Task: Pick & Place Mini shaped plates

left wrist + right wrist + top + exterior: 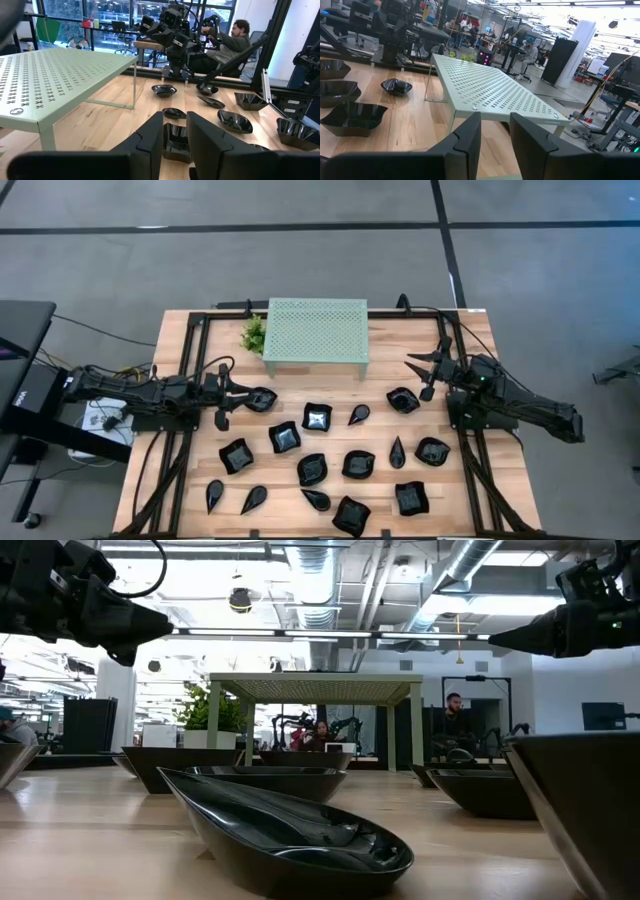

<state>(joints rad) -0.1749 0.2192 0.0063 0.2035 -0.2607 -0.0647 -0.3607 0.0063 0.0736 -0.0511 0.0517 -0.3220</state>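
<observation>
Several small glossy black plates lie flat on the near half of the wooden table, among them a square one (317, 417), a teardrop (358, 415) and a roundish one (403, 400). My left gripper (238, 394) is open. It hovers above the table at its left side, pointing right, just short of a roundish plate (262, 398). In the left wrist view a square plate (175, 142) shows on the table through the gap between the fingers. My right gripper (418, 376) is open and hovers at the table's right side, beside the stand's right end. It points left and holds nothing (495, 125).
A mint-green perforated stand (316, 335) stands on four legs at the table's far middle, with a small green plant (254, 334) at its left end. Black frame rails run along the table's left and right sides. People sit at desks in the room behind (455, 725).
</observation>
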